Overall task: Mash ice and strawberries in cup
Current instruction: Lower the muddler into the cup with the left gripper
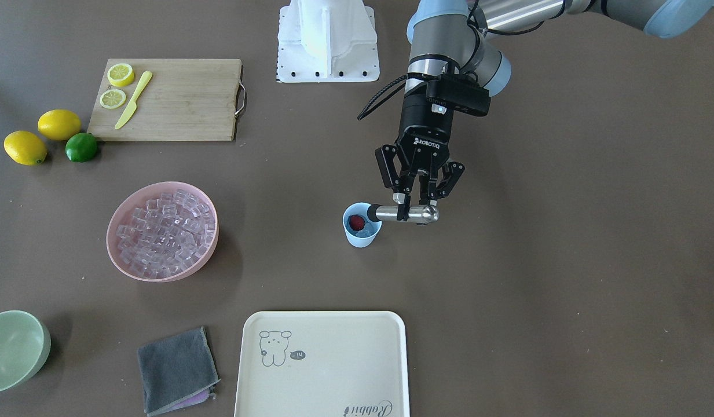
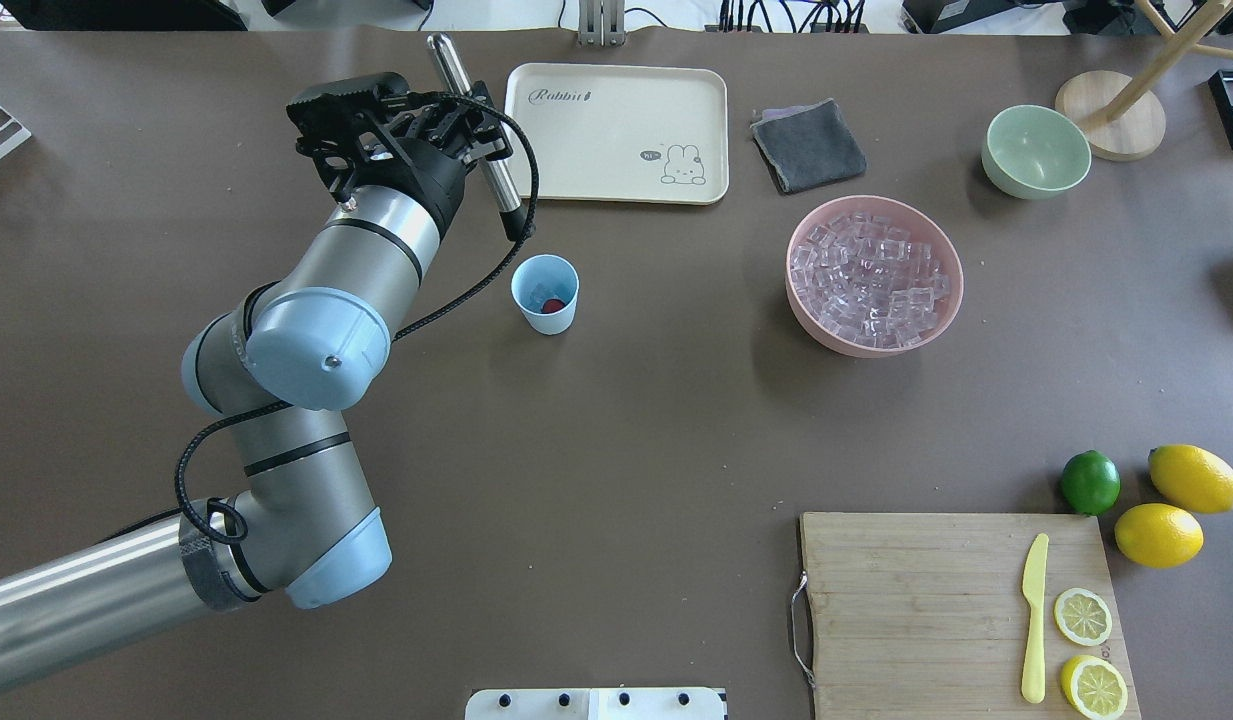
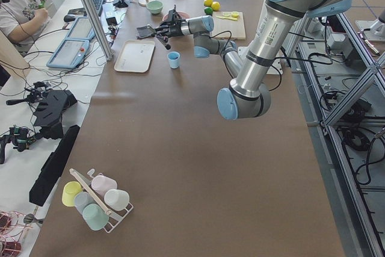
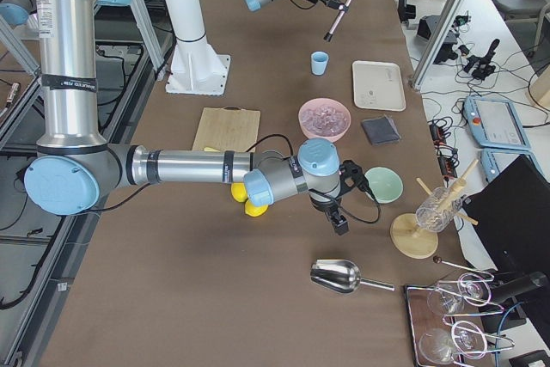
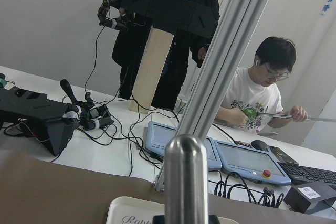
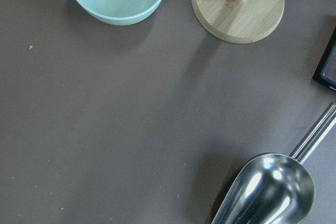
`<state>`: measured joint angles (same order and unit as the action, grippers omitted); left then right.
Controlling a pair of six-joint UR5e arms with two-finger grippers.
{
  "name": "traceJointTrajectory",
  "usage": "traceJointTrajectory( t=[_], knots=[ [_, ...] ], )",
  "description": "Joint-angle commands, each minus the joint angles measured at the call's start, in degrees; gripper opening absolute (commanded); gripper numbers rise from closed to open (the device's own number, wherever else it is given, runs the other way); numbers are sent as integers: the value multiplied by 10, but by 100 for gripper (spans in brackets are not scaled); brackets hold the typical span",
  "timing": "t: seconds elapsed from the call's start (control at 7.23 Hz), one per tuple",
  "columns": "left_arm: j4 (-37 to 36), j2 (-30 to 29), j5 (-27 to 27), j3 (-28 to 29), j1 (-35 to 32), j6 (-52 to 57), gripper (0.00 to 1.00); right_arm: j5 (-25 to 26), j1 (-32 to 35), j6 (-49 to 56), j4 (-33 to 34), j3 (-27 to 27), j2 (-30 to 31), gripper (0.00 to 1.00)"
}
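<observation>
The light-blue cup (image 1: 362, 231) stands mid-table with one red strawberry (image 1: 357, 222) inside; both also show in the overhead view, cup (image 2: 545, 280) and strawberry (image 2: 553, 305). My left gripper (image 1: 413, 205) is shut on a steel muddler (image 1: 412, 214), which slants with its dark tip just above the cup's rim. From overhead the gripper (image 2: 468, 118) holds the muddler (image 2: 496, 180) short of the cup. The ice (image 1: 163, 231) fills a pink bowl (image 1: 116, 255). My right gripper (image 4: 337, 217) shows only in the exterior right view and at the top edge of the left view; I cannot tell its state.
A cream tray (image 1: 322, 324), grey cloth (image 1: 177, 370) and pale green bowl (image 1: 15, 347) lie along the operators' edge. A cutting board (image 1: 183, 98) holds lemon slices and a yellow knife; lemons and a lime (image 1: 81, 147) lie beside it. A steel scoop (image 6: 268, 190) lies under my right wrist.
</observation>
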<state>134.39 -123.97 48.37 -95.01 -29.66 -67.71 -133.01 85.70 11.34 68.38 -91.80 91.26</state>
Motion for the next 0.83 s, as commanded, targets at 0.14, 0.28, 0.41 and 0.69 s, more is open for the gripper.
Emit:
traceJointTrajectory(
  t=[0.14, 0.28, 0.41, 0.69],
  knots=[
    [-2, -17, -38, 35, 19, -1, 0, -1, 0, 0, 0, -2, 2, 99],
    [-1, -18, -41, 44, 22, -1, 0, -1, 0, 0, 0, -2, 3, 99],
    [-1, -18, -42, 45, 32, -1, 0, -1, 0, 0, 0, 0, 2, 99],
    [-1, -18, -70, 49, 57, -2, 0, -1, 0, 0, 0, -1, 3, 99]
  ],
)
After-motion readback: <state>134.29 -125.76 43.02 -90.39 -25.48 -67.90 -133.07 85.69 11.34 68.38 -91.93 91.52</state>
